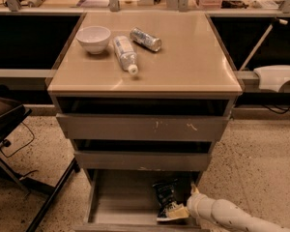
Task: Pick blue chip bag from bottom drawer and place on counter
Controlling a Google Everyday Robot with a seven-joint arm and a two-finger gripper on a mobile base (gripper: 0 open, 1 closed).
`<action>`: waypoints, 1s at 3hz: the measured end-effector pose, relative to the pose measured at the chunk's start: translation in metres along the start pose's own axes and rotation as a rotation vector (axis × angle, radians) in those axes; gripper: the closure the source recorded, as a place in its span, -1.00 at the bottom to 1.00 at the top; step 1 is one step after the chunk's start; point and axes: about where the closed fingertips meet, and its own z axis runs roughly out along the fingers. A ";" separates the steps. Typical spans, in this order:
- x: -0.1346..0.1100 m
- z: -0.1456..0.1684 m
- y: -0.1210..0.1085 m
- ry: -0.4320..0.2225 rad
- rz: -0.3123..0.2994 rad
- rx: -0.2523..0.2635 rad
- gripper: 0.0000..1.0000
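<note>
gripper (pixel 182 210) at blue chip bag (pixel 164 196), in bottom drawer (pixel 118 204)

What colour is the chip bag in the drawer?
The chip bag is dark blue, camera view; gripper beside it.

The white, jointed arm (pixel 226 215) lies low, stretching from the 4 o'clock corner of the view toward 9 o'clock. Its gripper (pixel 180 210) sits near 6 o'clock, just right of centre.
</note>
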 end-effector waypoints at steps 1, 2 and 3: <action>-0.006 0.002 -0.017 -0.024 0.003 0.070 -1.00; -0.003 0.016 -0.014 -0.020 0.027 0.042 -1.00; 0.006 0.060 -0.009 -0.021 0.130 -0.026 -1.00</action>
